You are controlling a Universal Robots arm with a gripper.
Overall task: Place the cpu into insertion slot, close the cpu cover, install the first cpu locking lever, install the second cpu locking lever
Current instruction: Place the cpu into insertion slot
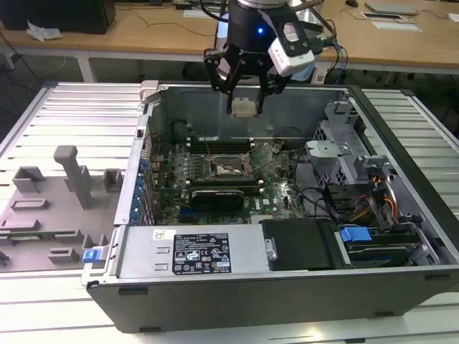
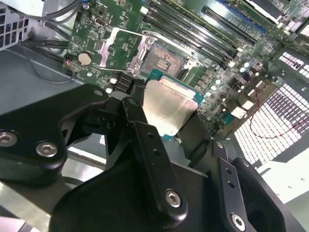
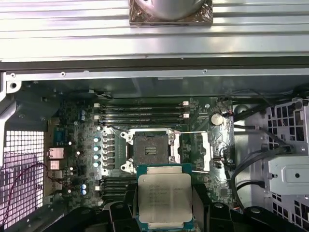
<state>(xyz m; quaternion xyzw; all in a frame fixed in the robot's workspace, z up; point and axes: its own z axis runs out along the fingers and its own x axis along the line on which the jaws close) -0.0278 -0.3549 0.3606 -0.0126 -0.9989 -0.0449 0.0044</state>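
- Up high in the exterior view, at 12 o'clock: gripper (image 1: 244,107) pinching the cpu (image 1: 244,110) by two sides, in the air over the open computer case (image 1: 287,287).
- At 6 o'clock from the cpu: insertion slot (image 1: 228,169) on the green board (image 1: 287,192), bare, well apart from the chip.
- In the second wrist view: black fingers (image 2: 137,121) squeezing the shiny cpu (image 2: 169,108).
- In the first wrist view: insertion slot (image 3: 150,147) open, cpu cover (image 3: 178,152) flipped back just beside it.

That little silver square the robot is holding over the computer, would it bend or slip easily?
The cpu is probably stiff: it sits flat and unbent between the jaws. Its smooth, shiny metal top hints it could slip. Small and thin, it is likely light.
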